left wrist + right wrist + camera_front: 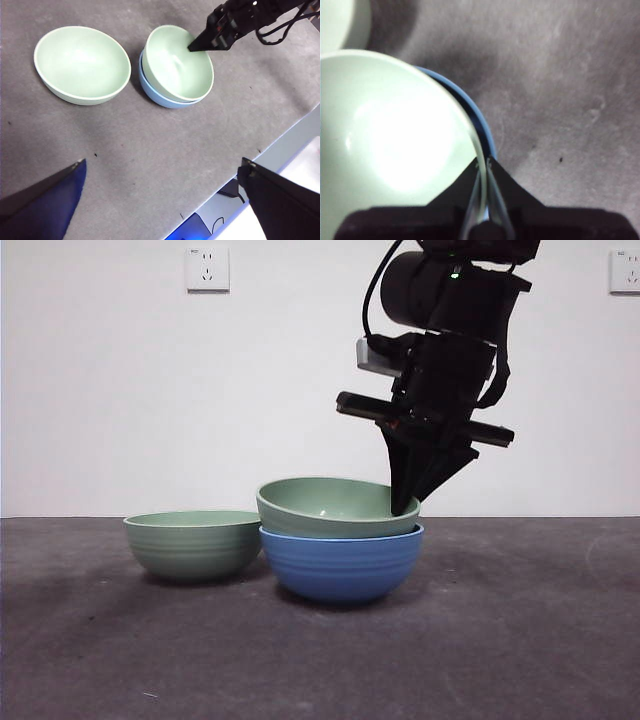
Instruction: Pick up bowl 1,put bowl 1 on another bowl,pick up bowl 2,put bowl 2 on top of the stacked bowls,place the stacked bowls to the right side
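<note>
A pale green bowl (pixel 335 505) (pixel 177 62) (pixel 395 145) sits slightly tilted inside the blue ribbed bowl (pixel 340 565) (pixel 150 86) (pixel 489 137). My right gripper (pixel 401 506) (pixel 193 48) (pixel 485 162) comes down from above and is shut on the right side of that green bowl's rim. The second pale green bowl (pixel 192 545) (pixel 80 62) (pixel 340 22) stands alone on the table, close to the left of the blue bowl. My left gripper (pixel 163 161) hovers high above the table in front of the bowls, open and holding nothing.
The dark grey tabletop (pixel 520 640) runs on to the right of the stack. In the left wrist view the table's edge (pixel 280 145) shows with cables below it. Two wall sockets (pixel 207 268) hang on the white wall behind.
</note>
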Available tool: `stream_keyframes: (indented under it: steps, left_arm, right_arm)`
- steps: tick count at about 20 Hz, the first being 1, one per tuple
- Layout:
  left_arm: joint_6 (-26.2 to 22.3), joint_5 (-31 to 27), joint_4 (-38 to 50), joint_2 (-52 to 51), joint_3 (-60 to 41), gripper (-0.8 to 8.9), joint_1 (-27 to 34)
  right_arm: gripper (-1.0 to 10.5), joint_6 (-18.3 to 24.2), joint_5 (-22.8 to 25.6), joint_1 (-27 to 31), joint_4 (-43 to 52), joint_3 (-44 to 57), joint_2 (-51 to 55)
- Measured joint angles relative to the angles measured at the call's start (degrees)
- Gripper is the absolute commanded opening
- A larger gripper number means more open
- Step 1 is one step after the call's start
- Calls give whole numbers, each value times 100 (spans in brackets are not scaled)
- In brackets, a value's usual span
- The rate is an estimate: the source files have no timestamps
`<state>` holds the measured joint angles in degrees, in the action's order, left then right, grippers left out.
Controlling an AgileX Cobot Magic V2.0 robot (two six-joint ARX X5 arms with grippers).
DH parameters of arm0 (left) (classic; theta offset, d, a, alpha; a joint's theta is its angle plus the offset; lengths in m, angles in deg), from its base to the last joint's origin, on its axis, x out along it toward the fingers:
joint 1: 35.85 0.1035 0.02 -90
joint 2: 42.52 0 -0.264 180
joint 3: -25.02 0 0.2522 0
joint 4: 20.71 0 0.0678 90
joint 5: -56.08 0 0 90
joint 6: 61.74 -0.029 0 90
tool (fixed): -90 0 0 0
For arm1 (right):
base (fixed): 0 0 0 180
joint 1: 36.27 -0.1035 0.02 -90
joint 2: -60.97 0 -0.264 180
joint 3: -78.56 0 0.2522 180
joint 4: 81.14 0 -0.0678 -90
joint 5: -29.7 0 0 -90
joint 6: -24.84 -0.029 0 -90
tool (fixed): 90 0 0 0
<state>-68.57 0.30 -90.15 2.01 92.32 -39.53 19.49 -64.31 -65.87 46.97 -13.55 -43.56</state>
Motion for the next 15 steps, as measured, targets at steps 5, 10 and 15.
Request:
stream_keyframes:
  steps: [5,10,15]
  left_arm:
    - [0,-149,2,195,0,659,-57]
    - [0,-278,131,422,0,659,-197]
    - [44,-361,555,876,0,659,-227]
  right_arm:
    - [-3,31,15,4,-162,0,-9]
    - [227,63,-44,0,-192,0,-9]
    - [227,63,-44,-42,-358,-103,-2]
